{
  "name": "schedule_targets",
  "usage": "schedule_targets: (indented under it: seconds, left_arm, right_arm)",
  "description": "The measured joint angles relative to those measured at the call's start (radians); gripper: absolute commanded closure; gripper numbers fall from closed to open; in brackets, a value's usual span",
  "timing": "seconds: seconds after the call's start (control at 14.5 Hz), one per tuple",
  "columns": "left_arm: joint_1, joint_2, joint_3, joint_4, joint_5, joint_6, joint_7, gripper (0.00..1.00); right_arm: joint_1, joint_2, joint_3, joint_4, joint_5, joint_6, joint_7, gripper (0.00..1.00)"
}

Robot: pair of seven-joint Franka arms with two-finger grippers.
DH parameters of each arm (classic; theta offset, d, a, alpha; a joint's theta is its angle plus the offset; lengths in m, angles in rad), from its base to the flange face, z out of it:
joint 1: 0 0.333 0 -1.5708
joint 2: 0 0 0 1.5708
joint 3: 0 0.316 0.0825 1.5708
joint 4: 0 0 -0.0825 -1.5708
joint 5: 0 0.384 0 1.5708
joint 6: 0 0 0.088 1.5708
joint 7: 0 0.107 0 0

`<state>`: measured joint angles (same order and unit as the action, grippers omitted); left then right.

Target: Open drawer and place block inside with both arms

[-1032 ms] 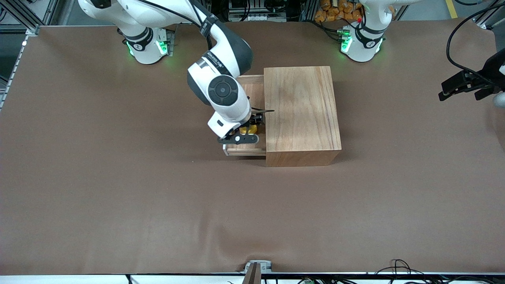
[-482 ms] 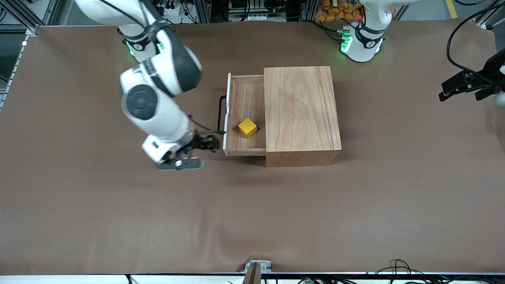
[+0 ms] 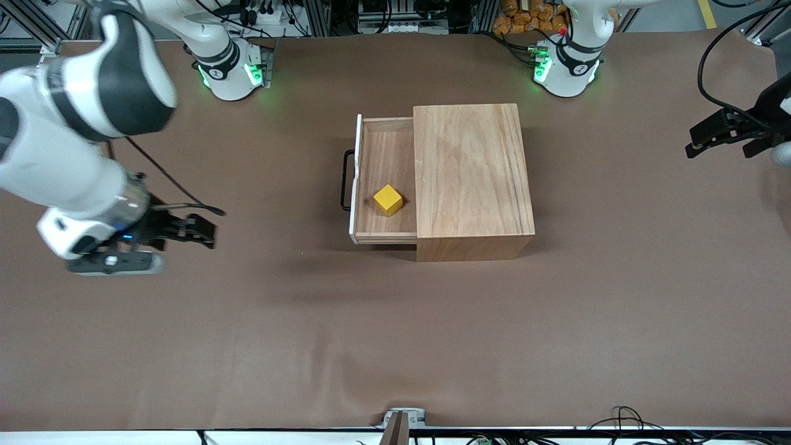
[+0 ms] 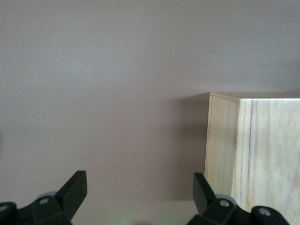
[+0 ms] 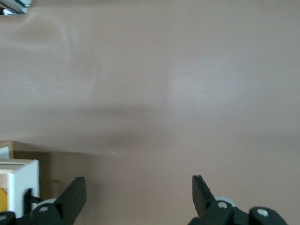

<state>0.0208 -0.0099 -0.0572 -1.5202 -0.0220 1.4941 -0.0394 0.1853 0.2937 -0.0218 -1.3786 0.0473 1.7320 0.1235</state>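
The drawer (image 3: 383, 151) stands pulled out of the wooden box (image 3: 473, 173), toward the right arm's end of the table, its black wire handle (image 3: 344, 179) outermost. The yellow block (image 3: 388, 199) rests on the drawer floor, near the box's opening. My right gripper (image 3: 207, 235) is open and holds nothing, high over bare table well away from the handle. In the right wrist view the right gripper (image 5: 138, 192) shows wide jaws, with the drawer's white front (image 5: 21, 183) at the edge. My left gripper (image 3: 693, 143) waits open past the box; the left gripper (image 4: 139, 187) points straight down at the table.
The brown table mat (image 3: 395, 334) stretches wide on all sides of the box. Both arm bases (image 3: 232, 71) stand along the table's edge farthest from the front camera. A metal clamp (image 3: 398, 420) and cables sit at the nearest edge.
My right gripper was over the block in the drawer; it has swung away toward the right arm's end of the table, leaving the block inside. The left arm has not moved.
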Motion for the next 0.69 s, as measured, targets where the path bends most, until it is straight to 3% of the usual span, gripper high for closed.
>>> schedule_targets:
  seconds: [0.41,0.69]
  left_arm:
    - [-0.003,0.0,-0.006,0.0,0.0,-0.001,0.0,0.0]
    - [0.0,0.001,-0.003,-0.001,0.0,-0.001,0.0,0.0]
  right_arm:
    - [-0.143,-0.253,-0.002,-0.248,-0.01,-0.022,-0.12,0.0]
    - [-0.19,-0.353,0.0,-0.317,-0.012,-0.07,-0.154,0.0]
